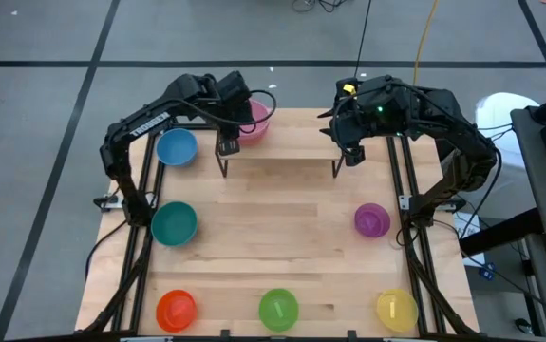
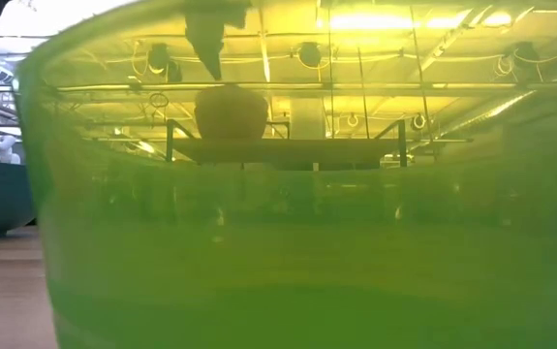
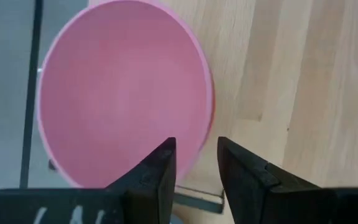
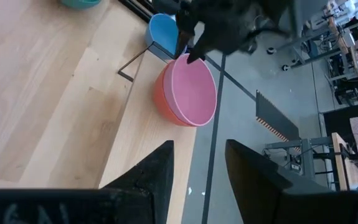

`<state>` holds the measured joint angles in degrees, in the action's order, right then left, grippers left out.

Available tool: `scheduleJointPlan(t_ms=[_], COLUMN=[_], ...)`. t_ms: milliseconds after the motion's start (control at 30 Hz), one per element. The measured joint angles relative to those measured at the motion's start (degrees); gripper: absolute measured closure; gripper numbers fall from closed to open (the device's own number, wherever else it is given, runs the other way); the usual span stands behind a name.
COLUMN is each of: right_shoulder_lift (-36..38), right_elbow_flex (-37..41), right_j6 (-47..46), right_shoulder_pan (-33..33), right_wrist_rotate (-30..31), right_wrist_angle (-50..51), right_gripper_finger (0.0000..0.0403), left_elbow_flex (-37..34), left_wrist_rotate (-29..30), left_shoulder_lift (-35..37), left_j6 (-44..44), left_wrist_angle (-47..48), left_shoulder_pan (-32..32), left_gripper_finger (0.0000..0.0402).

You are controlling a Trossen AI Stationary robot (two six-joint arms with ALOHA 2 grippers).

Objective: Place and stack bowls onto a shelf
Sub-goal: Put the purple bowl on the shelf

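The pink bowl (image 1: 256, 121) sits nested in a red bowl (image 4: 165, 99) on the far left end of the shelf (image 1: 282, 142). My left gripper (image 3: 196, 143) is over the pink bowl's rim (image 3: 200, 152). It is open by a narrow gap, with one finger over the bowl's inside and one outside; I see a gap on both sides of the rim. It also shows in the right wrist view (image 4: 190, 53). My right gripper (image 4: 197, 146) is open and empty above the shelf's right end (image 1: 353, 152).
On the tabletop stand a blue bowl (image 1: 177, 147) left of the shelf, a teal bowl (image 1: 174, 224), a purple bowl (image 1: 372, 220), and along the near edge an orange (image 1: 176, 309), a green (image 1: 278, 309) and a yellow bowl (image 1: 396, 308). The green bowl (image 2: 288, 242) fills the low view.
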<state>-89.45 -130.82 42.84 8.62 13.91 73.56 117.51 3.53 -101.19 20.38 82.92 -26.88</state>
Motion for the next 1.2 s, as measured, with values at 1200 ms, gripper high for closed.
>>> scheduleJointPlan(t_ms=[1200], right_shoulder_lift=[5.3], right_elbow_flex=[10.7], right_j6=[-26.7], right_shoulder_pan=[-0.1], right_wrist_rotate=[-17.1], right_wrist_angle=[16.5], right_gripper_finger=[0.0264], left_elbow_flex=[0.0], left_wrist_rotate=[-16.7], left_shoulder_lift=[8.5], left_j6=[-17.1], left_wrist_angle=[6.3], left_shoulder_pan=[23.7], left_gripper_finger=[0.0277])
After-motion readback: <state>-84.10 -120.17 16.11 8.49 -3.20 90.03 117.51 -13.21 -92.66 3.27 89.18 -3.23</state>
